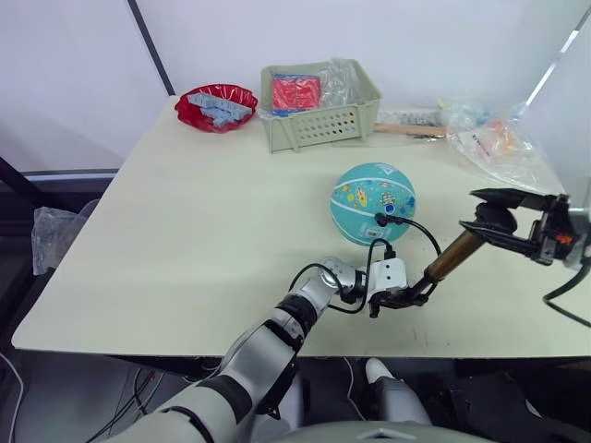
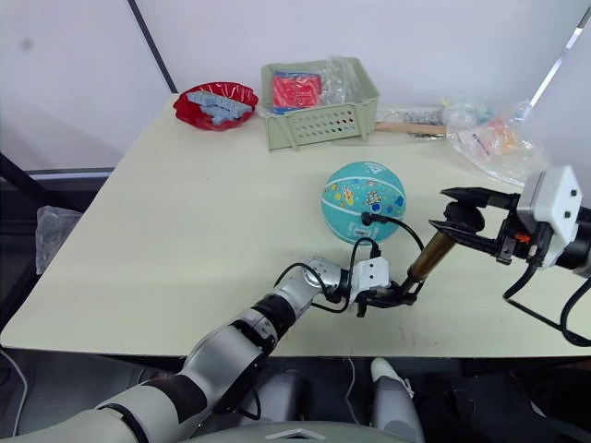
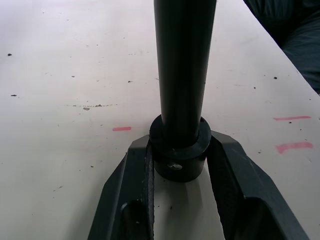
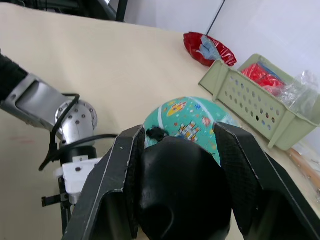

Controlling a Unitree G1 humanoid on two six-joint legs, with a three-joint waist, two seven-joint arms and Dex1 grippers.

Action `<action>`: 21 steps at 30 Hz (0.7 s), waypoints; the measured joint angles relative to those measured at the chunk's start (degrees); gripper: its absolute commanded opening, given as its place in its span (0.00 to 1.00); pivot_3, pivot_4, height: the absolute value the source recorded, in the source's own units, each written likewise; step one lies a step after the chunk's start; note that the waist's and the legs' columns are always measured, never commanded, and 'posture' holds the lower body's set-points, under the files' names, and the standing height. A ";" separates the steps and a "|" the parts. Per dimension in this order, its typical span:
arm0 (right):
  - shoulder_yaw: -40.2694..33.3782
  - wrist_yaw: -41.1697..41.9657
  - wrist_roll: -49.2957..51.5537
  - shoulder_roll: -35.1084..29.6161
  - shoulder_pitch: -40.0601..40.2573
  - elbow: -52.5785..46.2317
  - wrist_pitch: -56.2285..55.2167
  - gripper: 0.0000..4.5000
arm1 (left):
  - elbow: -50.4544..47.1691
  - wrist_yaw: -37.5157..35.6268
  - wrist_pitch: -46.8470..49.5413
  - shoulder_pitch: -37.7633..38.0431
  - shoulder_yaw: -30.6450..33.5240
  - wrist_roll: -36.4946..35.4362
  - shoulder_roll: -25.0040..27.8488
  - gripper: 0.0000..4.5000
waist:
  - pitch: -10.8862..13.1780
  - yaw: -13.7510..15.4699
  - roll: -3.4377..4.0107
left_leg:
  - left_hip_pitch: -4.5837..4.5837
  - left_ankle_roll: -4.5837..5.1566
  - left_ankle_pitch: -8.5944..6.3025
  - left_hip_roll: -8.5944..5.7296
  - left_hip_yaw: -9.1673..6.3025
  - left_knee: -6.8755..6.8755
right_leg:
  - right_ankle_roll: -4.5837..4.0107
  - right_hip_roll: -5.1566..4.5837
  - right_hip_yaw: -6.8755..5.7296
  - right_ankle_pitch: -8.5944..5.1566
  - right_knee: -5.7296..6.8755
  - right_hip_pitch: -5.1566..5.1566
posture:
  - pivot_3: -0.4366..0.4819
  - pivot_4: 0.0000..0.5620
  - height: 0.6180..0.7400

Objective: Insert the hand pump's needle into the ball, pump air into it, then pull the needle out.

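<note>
Left gripper (image 1: pixel 399 300) clamps the pump's (image 1: pixel 452 258) base on the tabletop (image 1: pixel 185 231); right gripper (image 1: pixel 489 219) pinches its handle. Beyond both sits the ball (image 1: pixel 372 202), hose fitting at its side. A skewed stroke could likely tip the pump or yank the needle free.

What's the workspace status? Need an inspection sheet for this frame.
Surface: pale table, small specks and red marks near the left gripper.
Job's things: ball on the table; hand pump tilted, hose looping to a black fitting on the ball; the needle itself can't be made out.
Clutter: red bowl, green basket with a red item, plastic bags at the far right corner.
Grippers: left gripper shut on the pump's base cap at the table; right gripper shut on the pump's handle.
Cables: black robot cables by both wrists.
Surroundings: white walls; bag beside the table's left edge.
</note>
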 measured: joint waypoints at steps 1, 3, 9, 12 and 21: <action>0.90 0.00 -1.20 0.64 0.44 0.40 -1.26 0.37 | 0.00 0.03 0.00 0.06 0.00 0.00 0.02 0.23 | -0.04 -0.01 -0.04 | 0.00 0.00 0.00 0.00 0.00 0.00 | 0.00 0.00 0.00 0.00 0.00 0.00 | 0.48 0.27 0.98; 3.70 -0.20 -4.58 3.13 1.55 2.10 -5.13 0.37 | 0.03 0.11 0.02 0.24 -0.01 0.04 0.09 0.23 | -0.19 -0.07 -0.21 | 0.01 0.00 0.00 0.00 -0.02 -0.01 | 0.00 0.04 -0.02 0.00 0.00 0.00 | 0.48 0.27 0.98; 9.63 -3.38 -12.16 8.76 4.35 7.24 -13.13 0.37 | 0.11 0.51 0.17 0.32 -0.02 0.10 0.16 0.23 | -0.40 -0.23 -0.24 | 0.11 0.00 0.00 0.01 0.06 -0.01 | 0.00 0.11 0.10 0.00 0.02 0.03 | 0.48 0.27 0.98; 11.02 -3.61 -13.65 9.23 4.87 8.74 -16.02 0.37 | 0.11 0.36 0.15 0.31 -0.05 0.11 0.15 0.23 | -0.45 -0.20 -0.17 | 0.11 -0.01 0.00 0.02 0.03 -0.03 | -0.01 0.05 0.08 -0.01 0.01 0.04 | 0.48 0.27 0.98; 11.79 -3.95 -13.69 9.88 4.54 9.87 -18.19 0.37 | 1.14 -1.93 0.83 0.22 0.76 0.06 0.41 0.74 | -0.46 -0.30 -0.03 | 0.16 -0.01 0.00 0.04 0.05 -0.04 | -0.02 0.06 0.13 0.00 0.02 0.04 | 0.48 0.27 0.98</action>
